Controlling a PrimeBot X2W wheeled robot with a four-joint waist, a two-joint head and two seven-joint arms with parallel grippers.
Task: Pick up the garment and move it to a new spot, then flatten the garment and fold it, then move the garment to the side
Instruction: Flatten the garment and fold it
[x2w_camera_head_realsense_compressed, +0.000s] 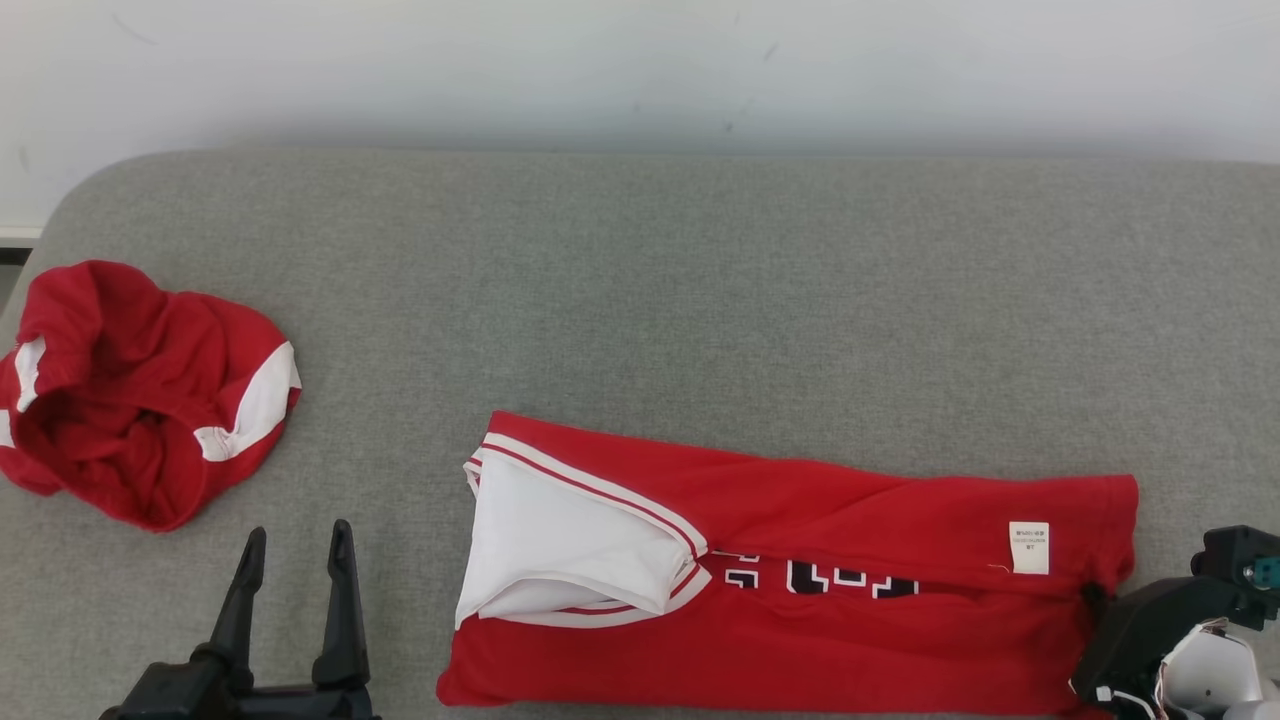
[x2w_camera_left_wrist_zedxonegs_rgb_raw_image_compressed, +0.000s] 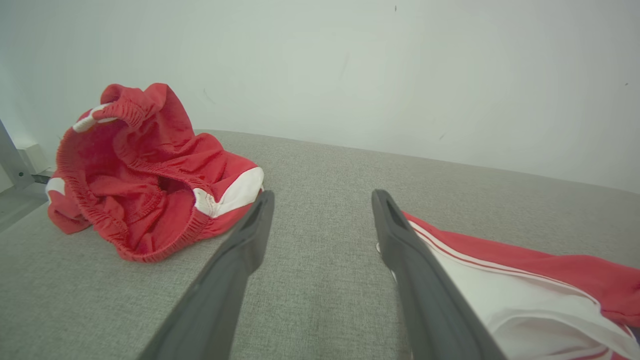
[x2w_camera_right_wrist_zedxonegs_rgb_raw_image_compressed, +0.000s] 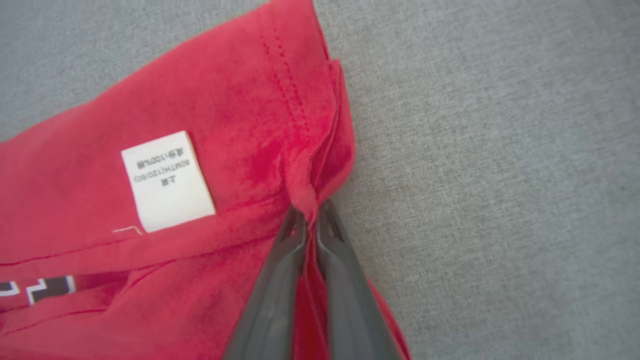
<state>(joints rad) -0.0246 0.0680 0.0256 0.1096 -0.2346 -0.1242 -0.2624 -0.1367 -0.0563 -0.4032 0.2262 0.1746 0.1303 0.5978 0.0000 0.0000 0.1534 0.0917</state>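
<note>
**Our right gripper pinches the red shirt**

Our right gripper (x2w_camera_right_wrist_zedxonegs_rgb_raw_image_compressed: 310, 216) is shut tight. Its two dark fingers (x2w_camera_right_wrist_zedxonegs_rgb_raw_image_compressed: 272, 295) squeeze a little bunch of red cloth between their tips. That cloth is the right end of the garment (x2w_camera_head_realsense_compressed: 850, 500), close to its hem. The cloth puckers up just where the tips bite it. In the head view we see this gripper (x2w_camera_head_realsense_compressed: 1093, 597) at the lower right, touching the shirt's right edge.

Our left gripper (x2w_camera_head_realsense_compressed: 295, 540) is wide open. It holds nothing and touches nothing. Through the gap between its fingers (x2w_camera_left_wrist_zedxonegs_rgb_raw_image_compressed: 250, 240) we see bare grey cushion. It sits at the lower left, between the two red things.

The garment is a red shirt, folded into a long strip. It lies flat on the grey cushion (x2w_camera_head_realsense_compressed: 700, 280), near the front edge and to the right of the middle. A white sleeve (x2w_camera_head_realsense_compressed: 560, 540) is folded on top at its left end. A small white label (x2w_camera_head_realsense_compressed: 1029, 547) sits near its right end, just beside our pinching fingers. Black and white letters peek out along the fold.

Red shorts (x2w_camera_head_realsense_compressed: 140, 390) with white stripes lie in a crumpled heap at the far left, well apart from the shirt.
</note>
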